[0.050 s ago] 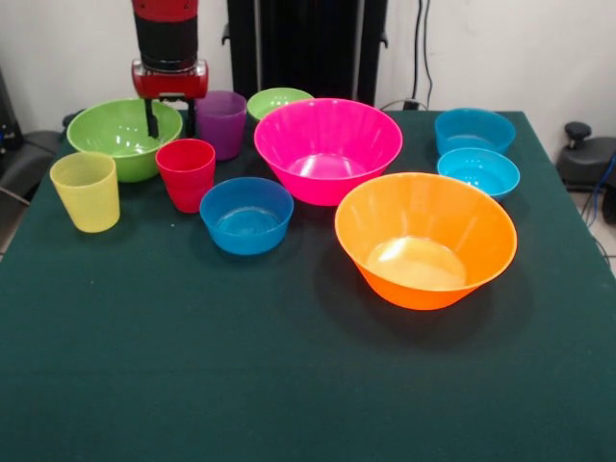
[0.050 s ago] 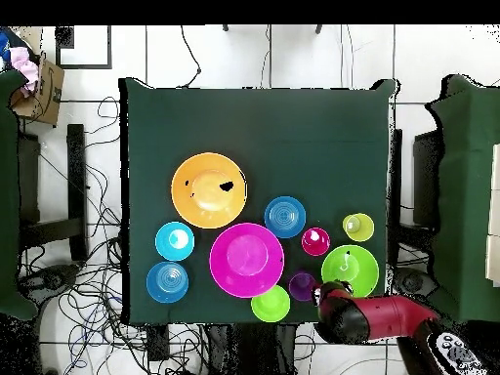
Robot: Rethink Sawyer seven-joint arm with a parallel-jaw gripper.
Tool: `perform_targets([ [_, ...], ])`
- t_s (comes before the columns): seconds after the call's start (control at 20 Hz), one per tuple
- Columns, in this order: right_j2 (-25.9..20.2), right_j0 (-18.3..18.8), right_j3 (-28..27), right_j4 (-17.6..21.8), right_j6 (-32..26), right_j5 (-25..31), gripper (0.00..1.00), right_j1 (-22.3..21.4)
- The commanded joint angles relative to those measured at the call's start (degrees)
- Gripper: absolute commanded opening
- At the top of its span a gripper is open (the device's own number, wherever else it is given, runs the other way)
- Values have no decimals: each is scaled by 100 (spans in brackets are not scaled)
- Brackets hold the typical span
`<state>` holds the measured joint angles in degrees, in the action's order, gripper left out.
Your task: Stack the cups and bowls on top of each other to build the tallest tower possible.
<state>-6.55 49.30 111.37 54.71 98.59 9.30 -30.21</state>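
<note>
Gripper in front view hangs over the gap between green bowl and purple cup, two dark fingers parted, the green bowl's rim between them: released, empty. Reads like staging for a first pick, lined up on the green bowl.

Nothing stacked yet, all pieces upright, mouths up, loose on the table. Yellow cup stands at the left, red cup just beside it and close in front of the purple one. Small green bowl at the back, partly hidden behind pink bowl. Blue bowl sits in front of the pink, near but apart. Orange bowl is nearest the camera, close to the pink. Two more blue bowls at the right; whether they touch is unclear. Wide bowls mid-table, cups clustered under the arm, so cups are the easy reach; my guess is orange or pink makes the base since they're widest.

Overhead view: arm comes in from bottom right, gripper over the edge of green bowl, purple cup just beside; jaw state not readable here. Yellow cup and red cup sit apart. Pink bowl is central, small green bowl close against its rim, orange bowl above it, blue bowl between orange and red. Other two blue bowls on the left, clear of the rest. Front part of table carries nothing, likely where a tower could go.
</note>
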Motion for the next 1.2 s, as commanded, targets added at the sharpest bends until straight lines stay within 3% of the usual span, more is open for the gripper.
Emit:
perform_targets([
  [0.05, -93, -300, -747, 313, 267, -326, 100, 178],
  [0.7, 358, -692, -1191, 297, 453, -1025, 100, 614],
  [0.75, 375, -702, -1195, 256, 401, -1051, 0, 618],
  [1.2, 470, -798, -1199, 176, 346, -1116, 0, 624],
])
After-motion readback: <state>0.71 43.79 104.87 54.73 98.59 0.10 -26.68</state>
